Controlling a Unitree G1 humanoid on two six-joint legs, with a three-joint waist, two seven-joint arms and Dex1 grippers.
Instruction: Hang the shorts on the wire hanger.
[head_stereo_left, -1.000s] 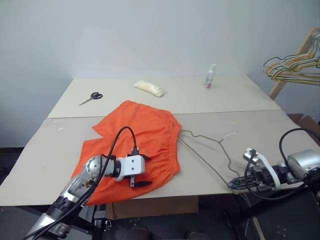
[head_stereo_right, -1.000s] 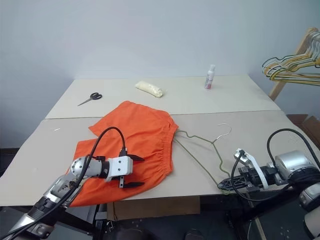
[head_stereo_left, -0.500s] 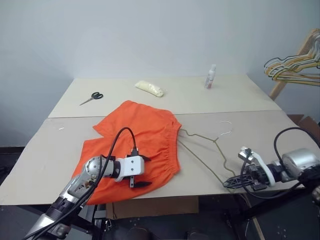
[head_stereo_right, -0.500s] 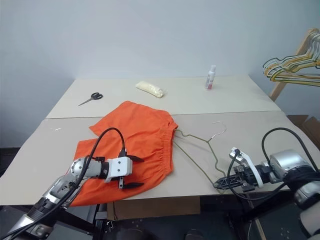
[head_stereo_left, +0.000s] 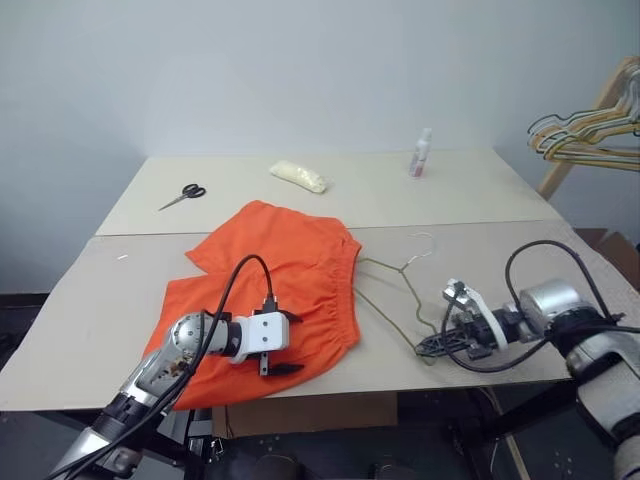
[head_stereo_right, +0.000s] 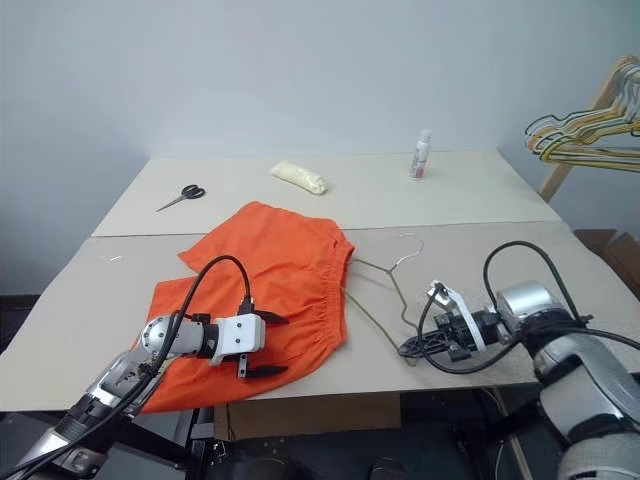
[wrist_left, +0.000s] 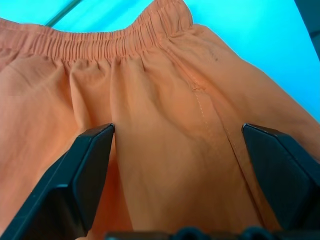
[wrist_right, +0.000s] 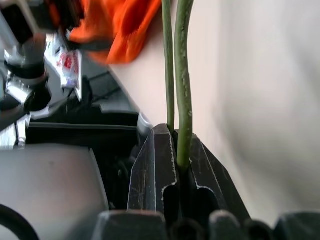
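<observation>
Shorts (head_stereo_left: 275, 290) are lying flat and bright orange across the near half of the tan table (head_stereo_left: 520, 195) in the left eye view, where we are holding our left gripper (head_stereo_left: 284, 341) spread wide just above their near part, the gathered waistband facing our right. Beside that waistband the wire hanger (head_stereo_left: 398, 285) is lying on the board, hook toward the far side, and our right gripper (head_stereo_left: 430, 347) is pinching its near corner by the table's front edge. Farther back, scissors (head_stereo_left: 181, 195), a pale yellow bundle (head_stereo_left: 298, 176) and a small bottle (head_stereo_left: 421, 152) are sitting well apart, with bunched hangers (head_stereo_left: 590, 135) off to the right. Looking along our left wrist, we are seeing both black fingers (wrist_left: 75, 175) standing far apart over the orange cloth below the elastic. Looking along our right wrist, the fingers (wrist_right: 155, 170) are pressing together on two thin olive strands of the hanger wire.
</observation>
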